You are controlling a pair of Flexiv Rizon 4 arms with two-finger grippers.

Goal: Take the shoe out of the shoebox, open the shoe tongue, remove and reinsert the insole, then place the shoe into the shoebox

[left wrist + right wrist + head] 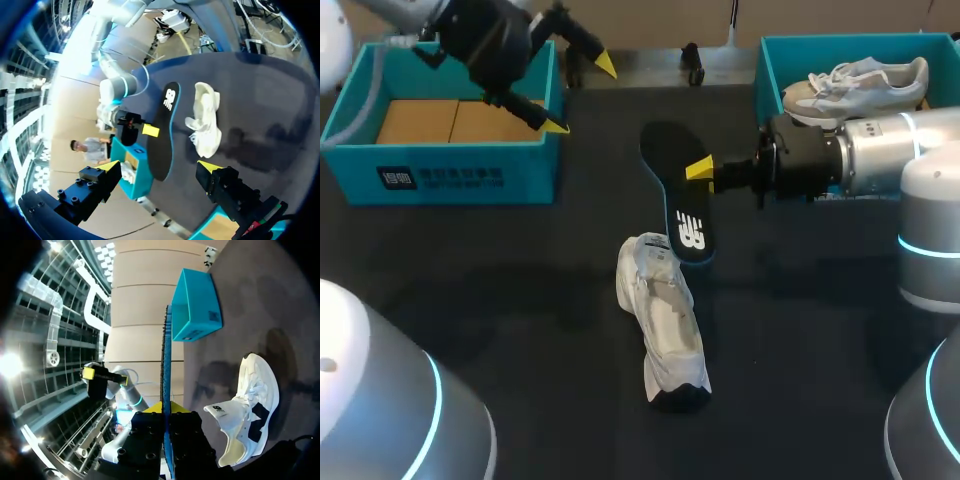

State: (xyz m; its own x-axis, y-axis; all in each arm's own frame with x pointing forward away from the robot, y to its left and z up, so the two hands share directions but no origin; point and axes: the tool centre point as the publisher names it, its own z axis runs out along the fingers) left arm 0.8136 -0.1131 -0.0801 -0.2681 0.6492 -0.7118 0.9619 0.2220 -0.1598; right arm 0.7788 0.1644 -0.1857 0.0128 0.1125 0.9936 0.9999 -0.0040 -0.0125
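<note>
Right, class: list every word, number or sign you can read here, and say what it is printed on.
No text reads clearly.
insole: white logo mark, no legible words.
left shoebox, front wall: white print, too small to read.
shoe tongue: dark-printed label, too blurred to read.

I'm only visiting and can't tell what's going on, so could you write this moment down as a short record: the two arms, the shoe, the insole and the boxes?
Right gripper: shut on the black insole, holding it above the table
Left gripper: open, empty, above the left box edge
Insole: out of the shoe, lower end near its opening
Shoe: white, on the dark table, outside both boxes
Left box: teal, no shoe seen inside
Right box: teal, holds a second shoe
</note>
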